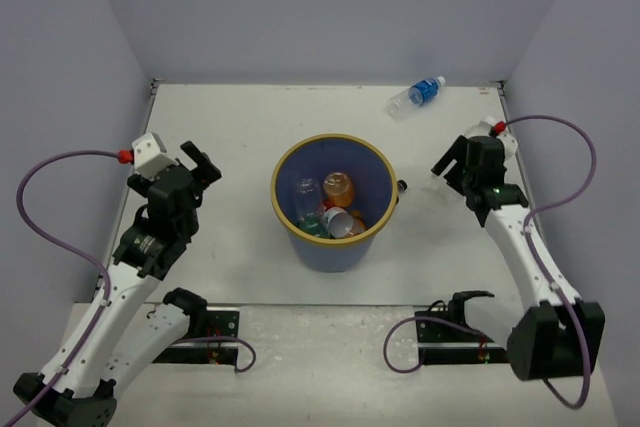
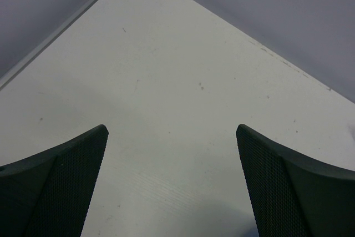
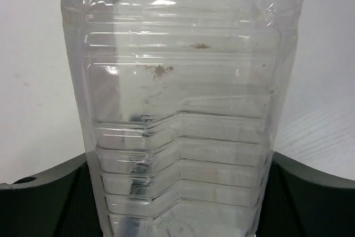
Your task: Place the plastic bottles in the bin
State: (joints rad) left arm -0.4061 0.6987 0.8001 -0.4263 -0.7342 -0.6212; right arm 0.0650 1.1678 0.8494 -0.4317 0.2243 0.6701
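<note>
- Bin: blue bucket with a yellow-tan rim, standing upright at the middle of the table, between the two arms.
- Bin contents: an orange bottle and an empty clear bottle lie towards the far side. A second orange bottle, a red-label bottle and a green bottle lie crowded below them.
- Blue-label bottle: lying on its side on the table by the far right corner, well apart from the bin.
- Right gripper: raised over the table just right of the bin. A ribbed clear bottle fills the gap between its fingers, and both pads meet the bottle's sides. The bottle's wall is creased near the top of the wrist view.
- Left gripper: jaws spread wide with nothing between them, only bare table showing. It is raised left of the bin and apart from it.
</note>
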